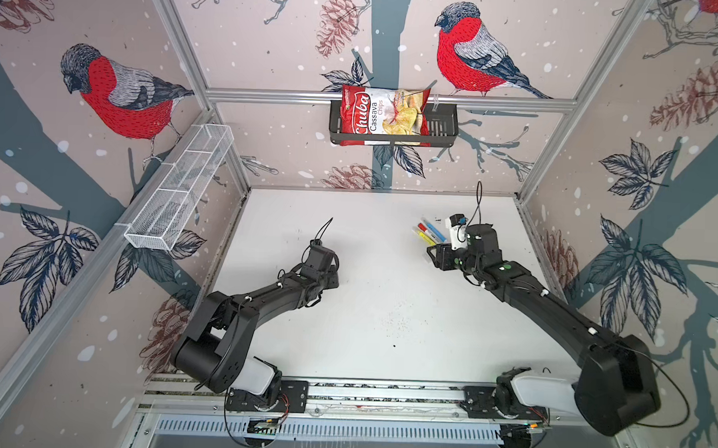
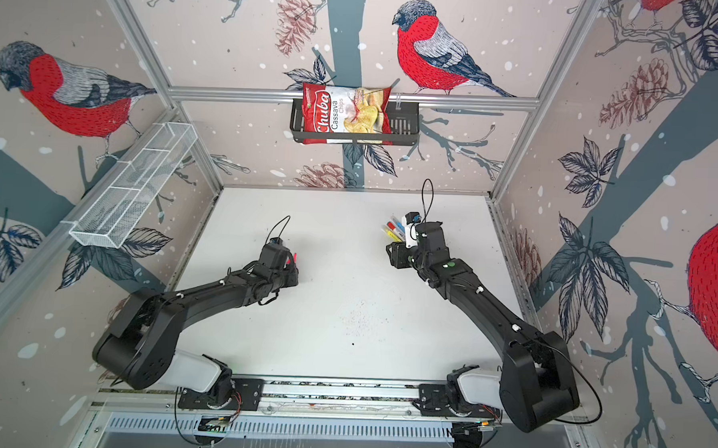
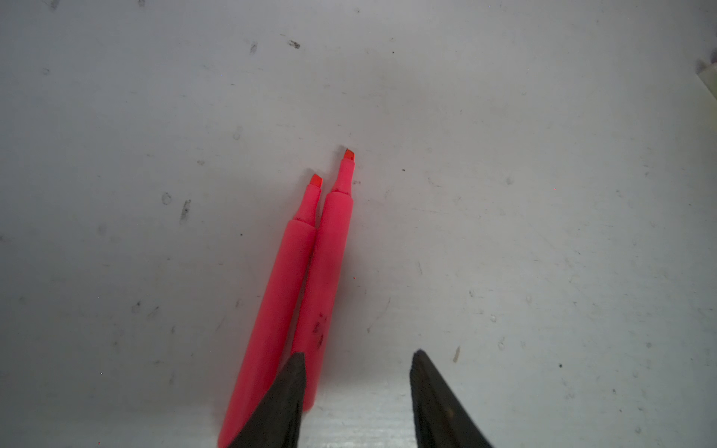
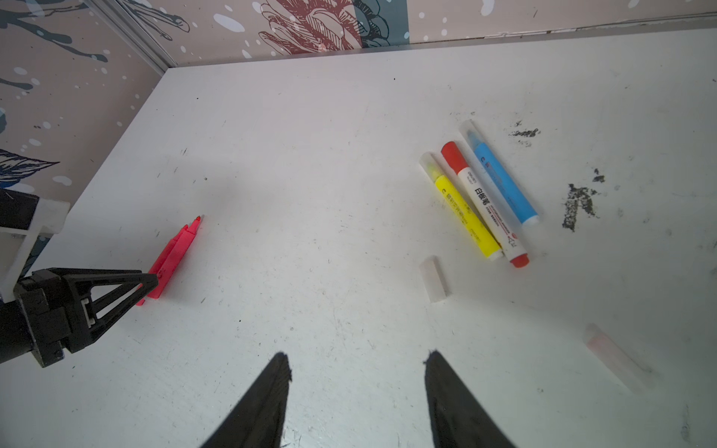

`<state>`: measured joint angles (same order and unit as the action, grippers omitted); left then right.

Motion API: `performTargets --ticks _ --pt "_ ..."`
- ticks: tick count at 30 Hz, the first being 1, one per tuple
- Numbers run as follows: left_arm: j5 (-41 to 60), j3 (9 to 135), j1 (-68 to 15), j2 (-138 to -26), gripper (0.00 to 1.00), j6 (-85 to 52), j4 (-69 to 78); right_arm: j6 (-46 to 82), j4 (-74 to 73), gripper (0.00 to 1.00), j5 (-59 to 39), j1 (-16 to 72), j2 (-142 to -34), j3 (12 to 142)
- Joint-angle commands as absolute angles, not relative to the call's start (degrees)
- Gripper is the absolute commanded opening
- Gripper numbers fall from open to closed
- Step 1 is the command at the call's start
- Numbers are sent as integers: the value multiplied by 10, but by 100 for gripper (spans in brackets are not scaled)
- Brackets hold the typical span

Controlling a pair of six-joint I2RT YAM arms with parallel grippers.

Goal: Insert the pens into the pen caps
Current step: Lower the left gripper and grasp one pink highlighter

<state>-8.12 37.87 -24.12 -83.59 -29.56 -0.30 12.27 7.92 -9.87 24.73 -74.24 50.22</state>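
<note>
Pink-red pens (image 3: 271, 310), two, uncapped, lie touching side by side, partly under one fingertip of the left gripper (image 3: 357, 353) and running ahead of it; jaws apart, holding nothing, contact with the barrel unclear. Jaws of the right gripper (image 4: 356, 355) also apart and empty; ahead and off to one side lies a loose translucent cap (image 4: 433, 278), with a blurred pinkish cap (image 4: 617, 357) farther to that side. Beyond the first cap, yellow pen (image 4: 461, 211), white-barrelled red pen (image 4: 485, 203) and blue pen (image 4: 500, 176) lie capped, side by side on the white tabletop (image 4: 310, 155).
</note>
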Motion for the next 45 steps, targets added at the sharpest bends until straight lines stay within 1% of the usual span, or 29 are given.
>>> performTargets --ticks 1,9,26,32,40,45 --pt "-89 385 -240 -839 46 -288 -9 131 61 57 -105 245 -737 497" --pt "-93 403 -239 -866 46 -282 -11 130 61 57 -109 242 -732 491" --pt "-98 400 -234 -881 45 -278 -11 135 57 57 -117 232 -720 479" --pt "-80 393 -234 -882 43 -277 -6 137 60 57 -119 232 -703 480" --pt "-42 393 -235 -894 37 -269 -3 141 62 57 -120 231 -693 484" --pt "-29 391 -235 -903 36 -268 0 141 63 57 -120 230 -692 487"
